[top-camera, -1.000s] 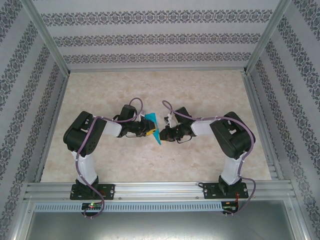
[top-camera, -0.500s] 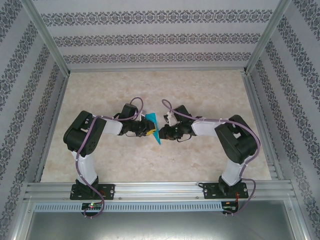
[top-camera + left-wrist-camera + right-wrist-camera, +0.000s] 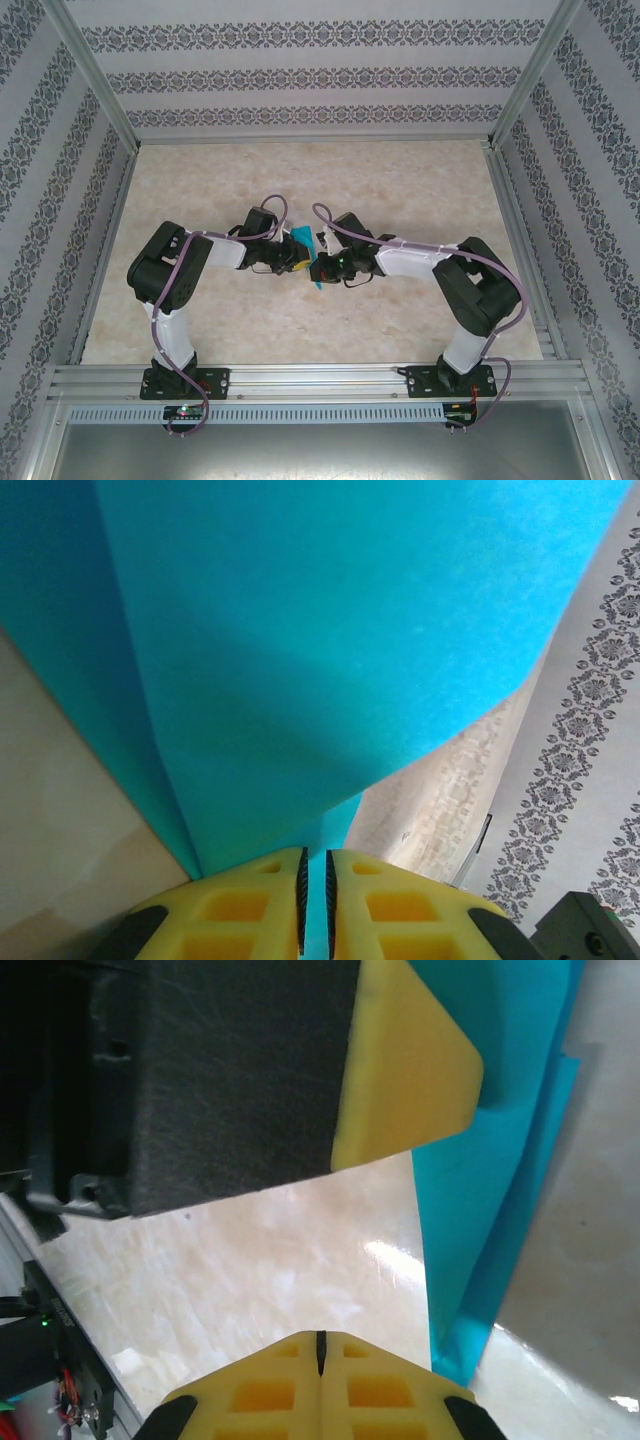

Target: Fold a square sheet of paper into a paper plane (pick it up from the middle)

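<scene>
Item: square sheet of paper (image 3: pixel 330 640), creased; left gripper (image 3: pixel 315 865) slightly open at it; right gripper (image 3: pixel 320 1345) closed, empty, just beside; advice: press squarely along the crease.

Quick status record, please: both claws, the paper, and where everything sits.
left claw: slightly open at the paper, which fans out past its fingertips
right claw: shut, nothing between its fingers; the paper lies off to one side of it
paper: teal, folded in layers, between the two claws
location: middle of the table
</scene>
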You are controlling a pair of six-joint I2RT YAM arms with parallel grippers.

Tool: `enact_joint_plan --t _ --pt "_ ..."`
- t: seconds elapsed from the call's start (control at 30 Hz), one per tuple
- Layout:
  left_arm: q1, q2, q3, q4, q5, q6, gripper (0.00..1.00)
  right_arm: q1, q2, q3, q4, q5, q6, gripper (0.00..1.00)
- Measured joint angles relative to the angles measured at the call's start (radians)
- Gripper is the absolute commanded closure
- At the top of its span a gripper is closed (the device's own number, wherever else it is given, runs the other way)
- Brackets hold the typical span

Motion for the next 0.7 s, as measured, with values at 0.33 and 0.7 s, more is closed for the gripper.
enact_joint_plan --t 0.33,0.7 --pt "-0.001 0.000 0.026 -0.063 -0.016 0.000 0.85 0.011 0.068 0.043 -0.027 0.031 0.019 1.00" --pt "-0.002 0.000 0.045 -0.111 -0.030 0.000 0.86 0.004 0.083 0.038 -0.033 0.044 0.019 1.00"
